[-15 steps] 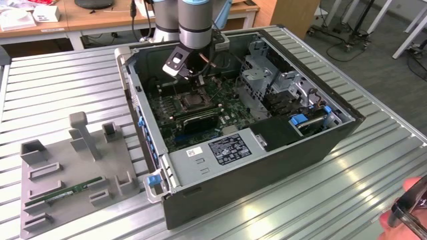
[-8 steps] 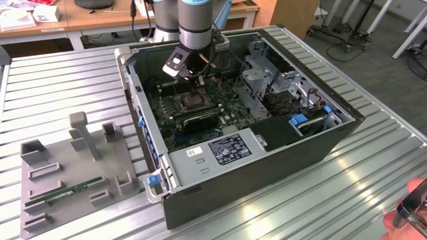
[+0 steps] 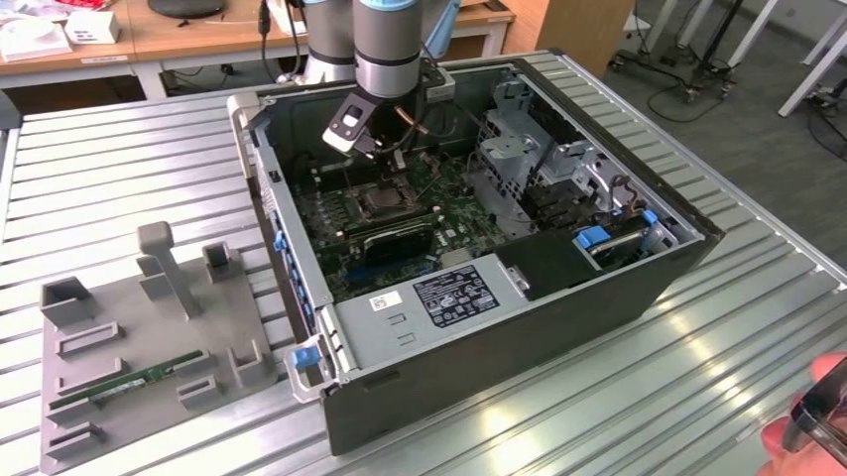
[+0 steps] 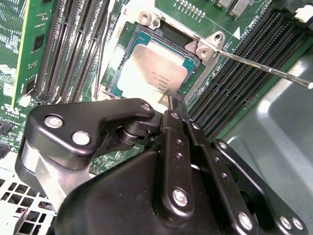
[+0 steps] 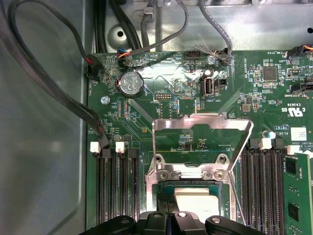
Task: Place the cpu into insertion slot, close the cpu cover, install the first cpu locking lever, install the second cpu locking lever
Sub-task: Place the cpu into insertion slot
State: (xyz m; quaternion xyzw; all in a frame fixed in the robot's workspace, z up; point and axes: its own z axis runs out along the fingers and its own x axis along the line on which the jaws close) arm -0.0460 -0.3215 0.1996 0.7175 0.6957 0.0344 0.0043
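**Inspector:** Pincer status?

**Assistant:** The gripper (image 4: 174, 100) has its two black fingers drawn together. No gap shows between them and nothing is held. In the second wrist view the tips hang just over the near edge of the cpu (image 4: 151, 71).

**Inspector:** Location of the cpu?

**Assistant:** Seated flat in the socket (image 4: 164, 33), silver-grey top facing up.

**Inspector:** Cover and levers?

**Assistant:** In the first wrist view the cpu cover (image 5: 203, 121) stands raised on its hinge, its open frame clear of the chip. One locking lever (image 4: 259, 66), a thin metal rod, runs out from the socket's corner across the memory slots (image 4: 73, 49). I cannot tell how the other lever stands.

**Inspector:** Surroundings, exterior view?

**Assistant:** The gripper (image 3: 393, 157) is inside the open computer case (image 3: 636, 288), with the socket just beneath it at six o'clock. The drive bays (image 3: 530, 159) are near, at three o'clock. A grey fixture (image 3: 79, 416) sits at eight o'clock, well apart and outside the case, on the slatted metal table (image 3: 133, 169). A green memory stick (image 3: 133, 380) lies on that fixture
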